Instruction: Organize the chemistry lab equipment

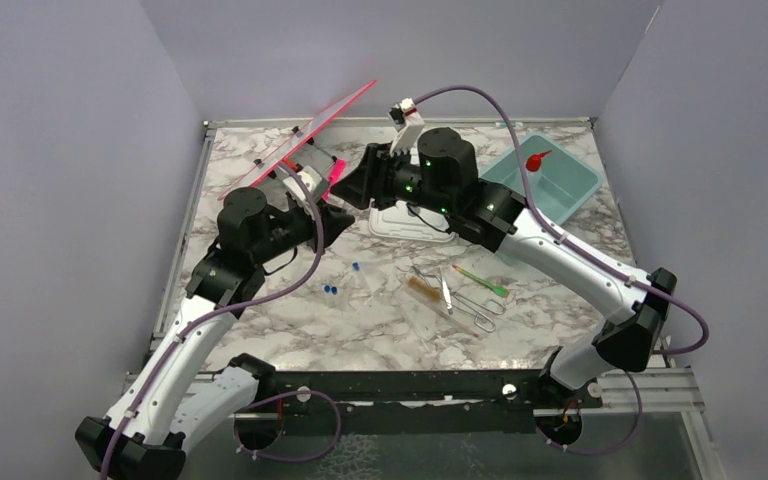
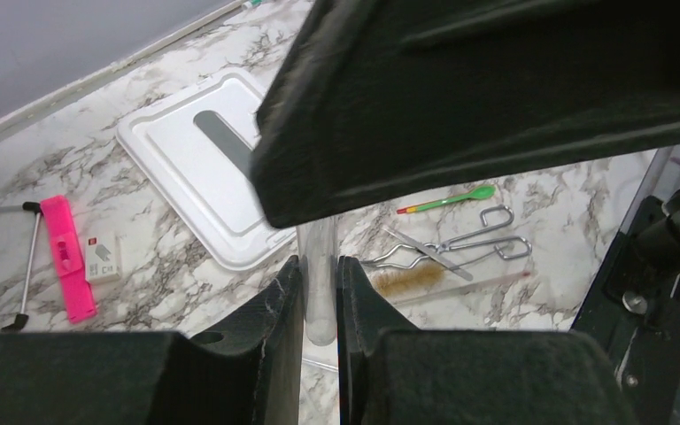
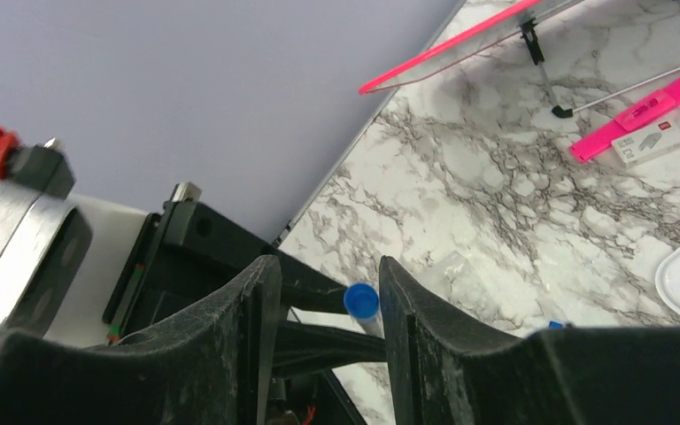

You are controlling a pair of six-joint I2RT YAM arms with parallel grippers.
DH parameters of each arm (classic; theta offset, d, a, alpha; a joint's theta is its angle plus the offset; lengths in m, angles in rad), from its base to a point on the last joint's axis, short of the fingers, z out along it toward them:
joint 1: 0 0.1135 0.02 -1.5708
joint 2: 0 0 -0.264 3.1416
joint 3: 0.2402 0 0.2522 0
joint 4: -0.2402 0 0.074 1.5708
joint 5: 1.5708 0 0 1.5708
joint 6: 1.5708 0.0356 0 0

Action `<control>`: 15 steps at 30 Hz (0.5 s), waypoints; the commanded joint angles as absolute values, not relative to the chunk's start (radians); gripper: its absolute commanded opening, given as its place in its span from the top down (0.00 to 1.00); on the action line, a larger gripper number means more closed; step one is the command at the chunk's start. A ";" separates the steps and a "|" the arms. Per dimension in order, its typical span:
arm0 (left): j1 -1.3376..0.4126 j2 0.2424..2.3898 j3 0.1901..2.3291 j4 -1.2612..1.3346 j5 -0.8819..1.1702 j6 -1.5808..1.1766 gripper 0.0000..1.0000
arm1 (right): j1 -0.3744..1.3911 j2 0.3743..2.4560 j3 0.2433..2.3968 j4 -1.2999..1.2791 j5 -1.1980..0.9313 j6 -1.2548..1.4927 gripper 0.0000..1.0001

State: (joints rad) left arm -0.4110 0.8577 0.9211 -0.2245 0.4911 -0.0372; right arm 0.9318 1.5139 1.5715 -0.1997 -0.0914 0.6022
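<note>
My left gripper is shut on a clear tube and holds it above the table. The tube's blue cap sits between the spread fingers of my right gripper, close to one finger; I cannot tell if it touches. The two grippers meet at the middle left. On the table lie a tan-bristled brush, metal tweezers, a wire clamp, a green-tipped stick and small blue-capped tubes. The squeeze bottle's red nozzle shows in the teal tub.
A teal tub stands at the back right. A white lid lies under the right arm. A pink-edged clear stand leans at the back left, with a pink bar on the table near it.
</note>
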 commanded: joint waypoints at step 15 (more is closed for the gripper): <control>-0.432 0.820 0.907 -0.254 0.431 0.086 1.00 | 0.934 1.560 1.691 -0.414 -0.171 0.518 0.74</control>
